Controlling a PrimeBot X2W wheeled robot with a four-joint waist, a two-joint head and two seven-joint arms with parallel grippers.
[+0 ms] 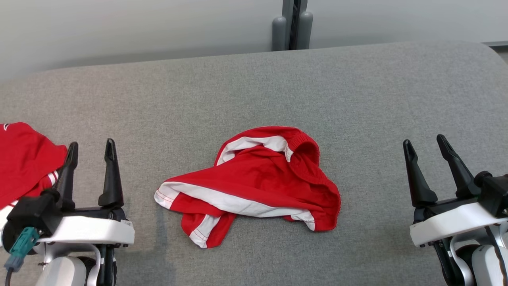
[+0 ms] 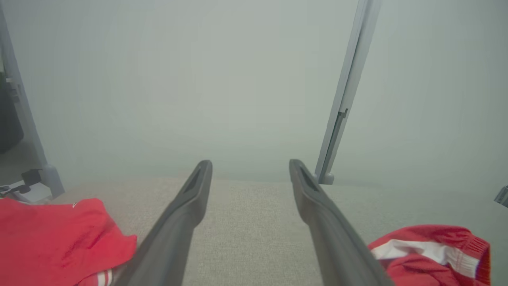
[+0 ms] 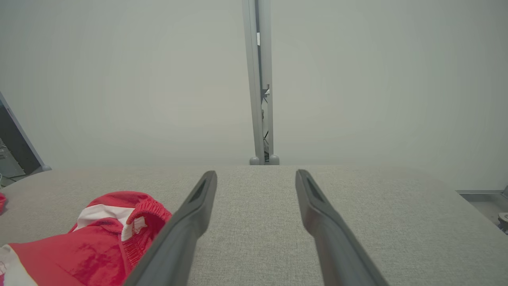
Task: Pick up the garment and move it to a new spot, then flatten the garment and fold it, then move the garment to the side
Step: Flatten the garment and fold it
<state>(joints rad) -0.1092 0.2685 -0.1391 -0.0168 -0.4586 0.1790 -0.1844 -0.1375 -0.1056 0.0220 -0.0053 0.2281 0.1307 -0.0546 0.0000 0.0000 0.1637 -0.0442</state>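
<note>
Though crumpled — soft red garment [image 1: 258, 176]

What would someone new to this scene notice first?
A crumpled red garment with white trim lies in the middle of the grey padded surface. The left gripper and right gripper flank it, both open and empty. A second red garment sits at the far left edge, by the left gripper.

garment [image 1: 254, 182]: table [image 1: 357, 99] centre | second garment [image 1: 24, 159]: far left edge
</note>
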